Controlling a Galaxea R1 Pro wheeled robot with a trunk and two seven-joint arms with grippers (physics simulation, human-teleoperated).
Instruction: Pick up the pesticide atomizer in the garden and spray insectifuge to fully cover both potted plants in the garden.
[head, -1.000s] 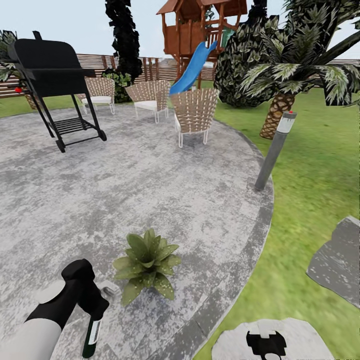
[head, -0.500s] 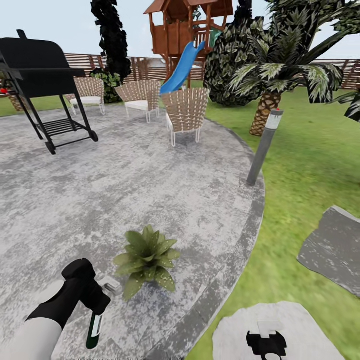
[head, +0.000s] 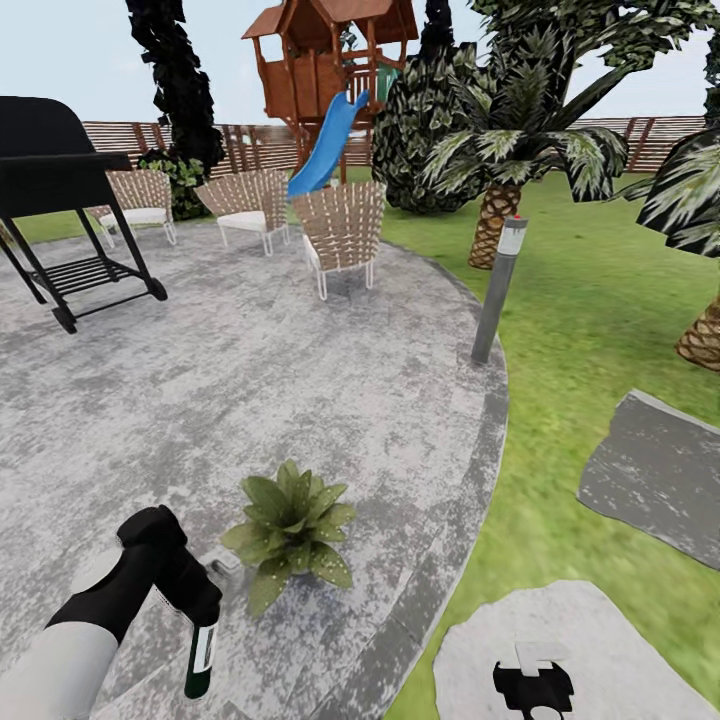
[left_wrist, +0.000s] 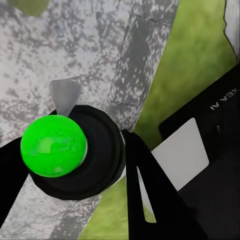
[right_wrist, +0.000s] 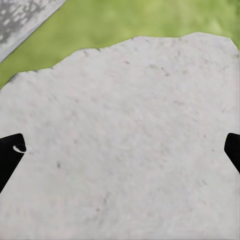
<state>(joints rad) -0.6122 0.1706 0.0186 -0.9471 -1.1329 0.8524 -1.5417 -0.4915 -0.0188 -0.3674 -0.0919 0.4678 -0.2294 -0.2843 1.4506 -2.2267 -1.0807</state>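
Observation:
One potted plant, a low rosette of olive-green speckled leaves, sits on the round grey patio; the other potted plant is out of view. My left gripper is shut on the pesticide atomizer, a slim dark bottle with a white label that hangs down just left of the plant. In the left wrist view the black fingers clamp the atomizer's dark round body, which has a bright green ball at its end. My right gripper stands open over a pale stepping stone, its fingertips wide apart.
A grey bollard lamp stands at the patio's right edge. A black grill and wicker chairs stand at the back. Palms, a play tower with a blue slide and the fence lie beyond. A darker stepping stone lies on the lawn.
The whole picture has shifted left, so the camera has turned right. The atomizer in my left gripper now hangs more upright. The right gripper keeps its place in the picture.

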